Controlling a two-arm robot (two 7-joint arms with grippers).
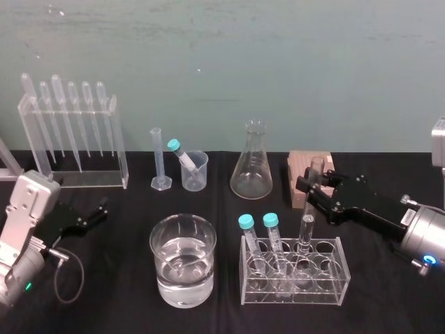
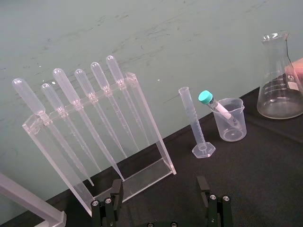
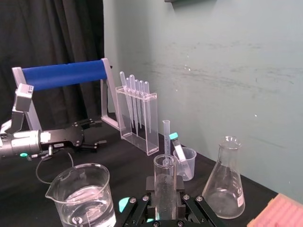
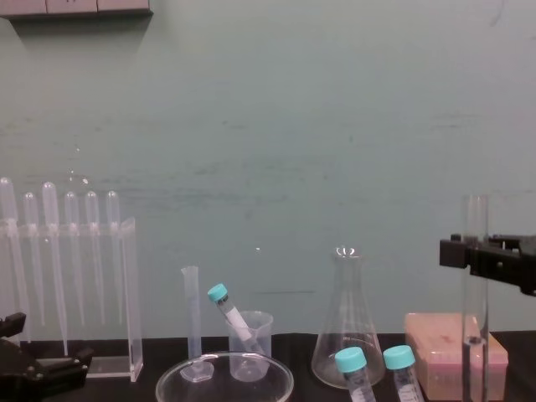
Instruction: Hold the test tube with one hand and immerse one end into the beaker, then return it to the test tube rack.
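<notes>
— Two arms on my screen. What's the right one doing?
— My right gripper [image 1: 311,186] is clamped on the test tube [image 1: 306,229]. The tube is upright, its lower end at the top of the test tube rack [image 1: 292,291], right of the teal-capped tubes [image 1: 270,221]. The beaker [image 1: 183,278], part full of clear liquid, stands just left of the rack.
— And the left?
— My left gripper [image 1: 101,211] rests low at the left, fingers spread wide, holding nothing.
</notes>
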